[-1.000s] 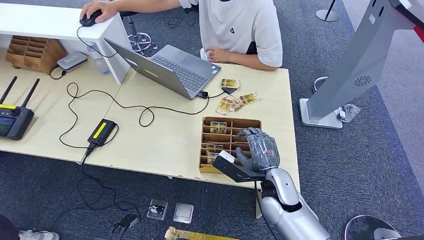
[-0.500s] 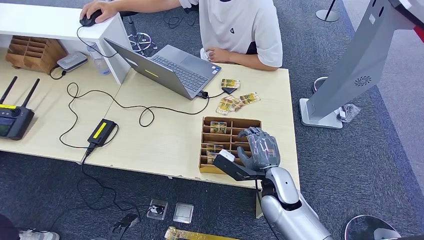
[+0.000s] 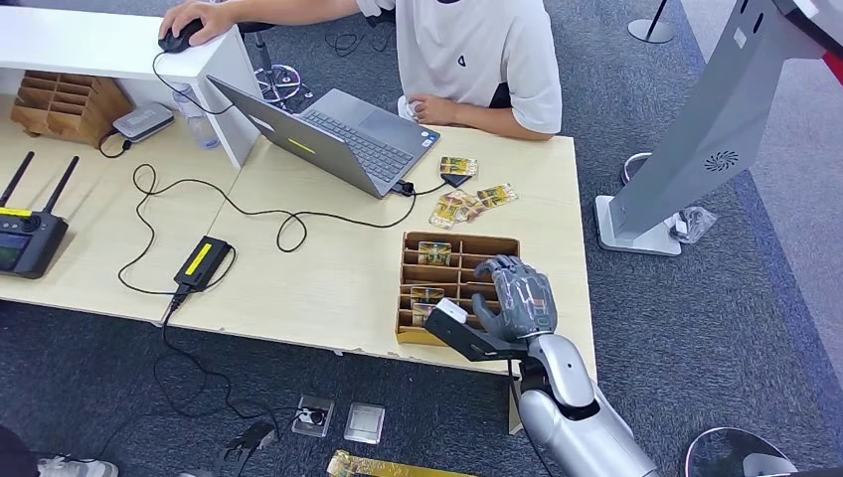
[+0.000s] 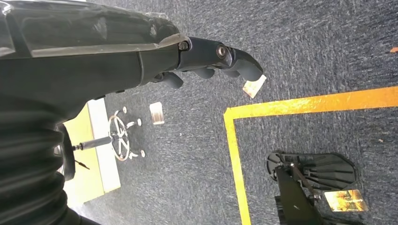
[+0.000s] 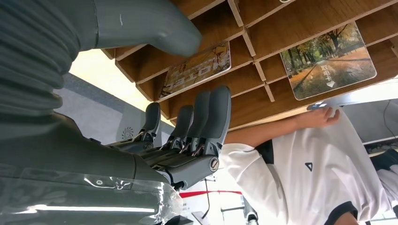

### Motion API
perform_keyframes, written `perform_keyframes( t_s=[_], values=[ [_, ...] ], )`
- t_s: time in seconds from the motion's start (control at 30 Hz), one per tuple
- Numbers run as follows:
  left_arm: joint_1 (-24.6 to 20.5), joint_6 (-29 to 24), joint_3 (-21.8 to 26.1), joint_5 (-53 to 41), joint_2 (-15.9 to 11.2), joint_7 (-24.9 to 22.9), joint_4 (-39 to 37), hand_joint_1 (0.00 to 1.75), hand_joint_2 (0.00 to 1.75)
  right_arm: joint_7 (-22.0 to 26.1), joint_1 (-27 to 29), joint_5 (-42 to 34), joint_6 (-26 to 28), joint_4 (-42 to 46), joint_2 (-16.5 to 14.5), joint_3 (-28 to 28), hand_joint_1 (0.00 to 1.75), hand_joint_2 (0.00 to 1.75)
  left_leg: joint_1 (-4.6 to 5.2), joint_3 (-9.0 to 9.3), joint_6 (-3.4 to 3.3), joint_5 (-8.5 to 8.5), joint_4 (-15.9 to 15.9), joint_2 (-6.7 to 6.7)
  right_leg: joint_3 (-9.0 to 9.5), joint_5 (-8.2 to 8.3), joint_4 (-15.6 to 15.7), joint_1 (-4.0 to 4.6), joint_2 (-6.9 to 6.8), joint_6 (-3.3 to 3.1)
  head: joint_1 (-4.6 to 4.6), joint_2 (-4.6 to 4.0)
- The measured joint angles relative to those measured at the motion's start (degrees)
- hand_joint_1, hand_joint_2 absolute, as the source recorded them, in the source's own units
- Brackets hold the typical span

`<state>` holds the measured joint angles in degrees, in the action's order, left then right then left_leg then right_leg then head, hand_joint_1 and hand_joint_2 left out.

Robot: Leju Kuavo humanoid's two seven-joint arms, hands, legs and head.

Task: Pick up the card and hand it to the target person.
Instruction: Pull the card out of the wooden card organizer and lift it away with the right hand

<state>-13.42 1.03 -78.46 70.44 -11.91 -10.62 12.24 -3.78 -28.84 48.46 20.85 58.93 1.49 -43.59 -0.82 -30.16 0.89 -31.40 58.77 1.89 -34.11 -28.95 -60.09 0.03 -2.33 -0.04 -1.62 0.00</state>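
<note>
A wooden divided tray [image 3: 497, 241] sits near the table's front right corner. Picture cards lie in it: one in a far compartment [image 3: 433, 251] and two nearer [image 3: 426, 295]. My right hand [image 3: 514, 296] hovers over the tray's right side, fingers spread, holding nothing. In the right wrist view the hand [image 5: 187, 131] faces the tray's dividers [image 5: 263, 79], close to two cards [image 5: 197, 70] [image 5: 328, 61]. The person in a white shirt [image 3: 477, 60] sits across the table. My left hand [image 4: 211, 56] hangs above the carpet, holding nothing.
Loose cards [image 3: 467, 204] lie on the table beyond the tray. An open laptop [image 3: 338, 134], cables [image 3: 229, 214], a power adapter [image 3: 203, 260] and a remote controller [image 3: 28, 238] occupy the left. A grey stand [image 3: 696, 139] rises at the right. Small cases [image 3: 364, 422] lie on the floor.
My right hand has shifted very slightly over the tray; nothing was taken hold of.
</note>
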Motion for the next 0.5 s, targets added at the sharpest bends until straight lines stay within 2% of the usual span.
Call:
perform_keyframes(
  t_s=[0.33,0.5],
  values=[
    [0.08,-0.37,-0.01,0.65,0.01,0.4,0.0,0.0,1.75,0.58,0.01,-0.42,-0.02,-0.73,0.0,-0.31,0.93,1.75,0.0,0.0,0.0,0.0,0.0,0.0,0.0,0.0,-0.01,0.0,0.0,0.0,0.0,0.0],
    [0.16,-0.37,0.0,0.81,0.01,0.52,0.0,0.0,1.75,0.64,0.03,-0.44,-0.02,-1.11,-0.03,-0.39,1.02,1.75,0.0,-0.01,0.0,0.0,0.0,0.0,0.0,0.0,0.0,0.0,0.0,0.0,0.0,0.0]
  ],
)
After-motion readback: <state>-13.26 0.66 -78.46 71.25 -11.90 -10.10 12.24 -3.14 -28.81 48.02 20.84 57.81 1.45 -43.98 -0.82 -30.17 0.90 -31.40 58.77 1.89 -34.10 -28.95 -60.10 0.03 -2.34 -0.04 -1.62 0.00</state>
